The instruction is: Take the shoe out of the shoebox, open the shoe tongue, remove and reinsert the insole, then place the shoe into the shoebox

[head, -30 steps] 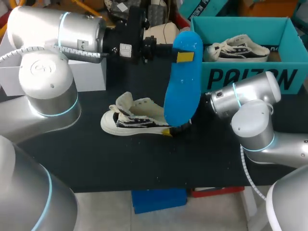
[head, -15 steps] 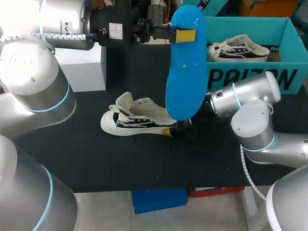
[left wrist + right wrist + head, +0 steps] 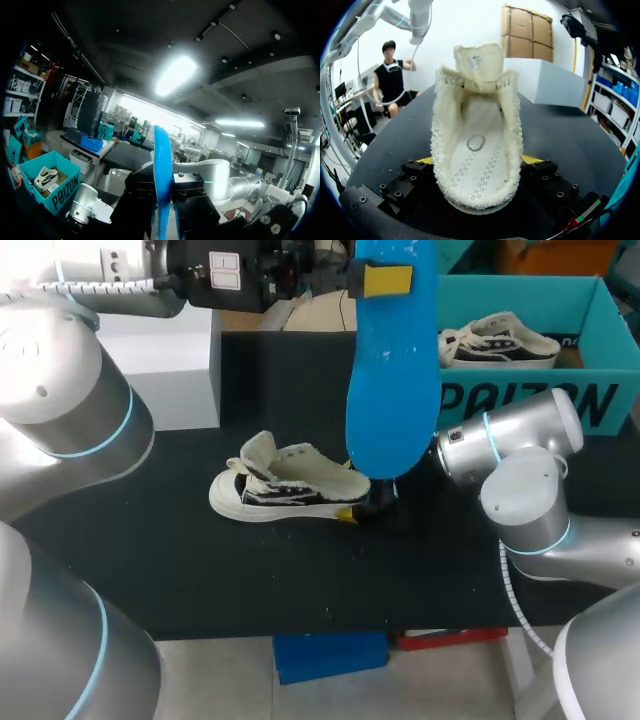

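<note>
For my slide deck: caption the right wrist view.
Right gripper clamps the shoe at the heel, tongue open, footbed bare.

The left arm (image 3: 60,390) comes in from the left. Its thick silver joints are stacked at that side and its forearm lies level along the far side of the desk (image 3: 200,570), ending in a black wrist. The left claw (image 3: 385,280) is raised high, closed on the upper part of the blue insole (image 3: 390,390). In the left wrist view its black fingers (image 3: 192,192) press the insole from both sides. The right arm (image 3: 525,490) comes in from the right, elbow bent, wrist low and pointing left. The right claw (image 3: 360,498) sits down at the desk, its yellow tips (image 3: 532,159) clamped against both sides of the heel of the shoe (image 3: 477,130).
</note>
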Robot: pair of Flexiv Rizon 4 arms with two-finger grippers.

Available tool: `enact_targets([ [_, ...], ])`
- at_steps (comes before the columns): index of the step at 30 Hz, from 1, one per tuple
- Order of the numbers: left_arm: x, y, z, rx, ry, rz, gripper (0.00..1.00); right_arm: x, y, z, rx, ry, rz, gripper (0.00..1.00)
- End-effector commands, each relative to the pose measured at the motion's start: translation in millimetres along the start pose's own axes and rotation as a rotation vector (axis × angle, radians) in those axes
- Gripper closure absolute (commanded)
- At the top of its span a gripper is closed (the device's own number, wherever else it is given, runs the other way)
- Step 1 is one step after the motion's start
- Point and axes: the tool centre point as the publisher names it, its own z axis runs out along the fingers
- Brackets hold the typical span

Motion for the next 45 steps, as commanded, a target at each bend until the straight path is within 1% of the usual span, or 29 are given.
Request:
enact_targets([
  [1,1.3,0.8,0.1,-0.001,-0.005,-0.001,1.00,0.8,-3.0,1.9,0.002,-0.001,0.001,1.00],
  [5,1.3,0.8,0.1,-0.001,-0.005,-0.001,1.00,0.6,-2.4,1.7,0.002,0.000,0.000,1.00],
  [6,1.3,0.8,0.1,-0.001,-0.005,-0.001,1.00,0.2,-2.0,1.3,0.003,0.001,-0.001,0.76],
  [7,1.3,0.8,0.1,-0.001,-0.005,-0.001,1.00,-0.5,-2.0,0.2,0.015,0.006,-0.001,0.14],
  [8,1.3,0.8,0.1,-0.001,-0.005,-0.001,1.00,-1.0,-2.1,-0.7,0.029,0.008,0.002,0.00],
  [11,1.3,0.8,0.1,-0.001,-0.005,-0.001,1.00,-2.1,-1.2,-4.6,0.053,0.016,0.007,0.00],
  [17,1.3,0.8,0.1,-0.001,-0.005,-0.001,1.00,-3.1,1.6,-22.4,0.151,0.038,0.021,0.00],
  [23,1.3,0.8,0.1,-0.001,-0.005,-0.001,1.00,-4.5,12.2,-36.2,0.258,0.028,0.034,0.00],
  [27,1.3,0.8,0.1,-0.001,-0.005,-0.001,1.00,-4.2,18.3,-42.6,0.391,0.049,0.052,0.00],
  [29,1.3,0.8,0.1,-0.001,-0.005,-0.001,1.00,-4.7,20.1,-46.4,0.440,0.045,0.053,0.00],
  [31,1.3,0.8,0.1,-0.001,-0.005,-0.001,1.00,-4.7,23.1,-48.1,0.543,0.059,0.061,0.00],
  [36,1.3,0.8,0.1,-0.001,-0.005,-0.001,1.00,-4.2,29.5,-48.3,0.709,0.046,0.063,0.00],
  [41,1.3,0.8,0.1,-0.001,-0.005,-0.001,1.00,-4.9,34.4,-46.8,0.823,0.041,0.061,0.00],
  [45,1.3,0.8,0.1,-0.001,-0.005,-0.001,1.00,-6.5,40.7,-43.1,0.890,0.046,0.058,0.00],
])
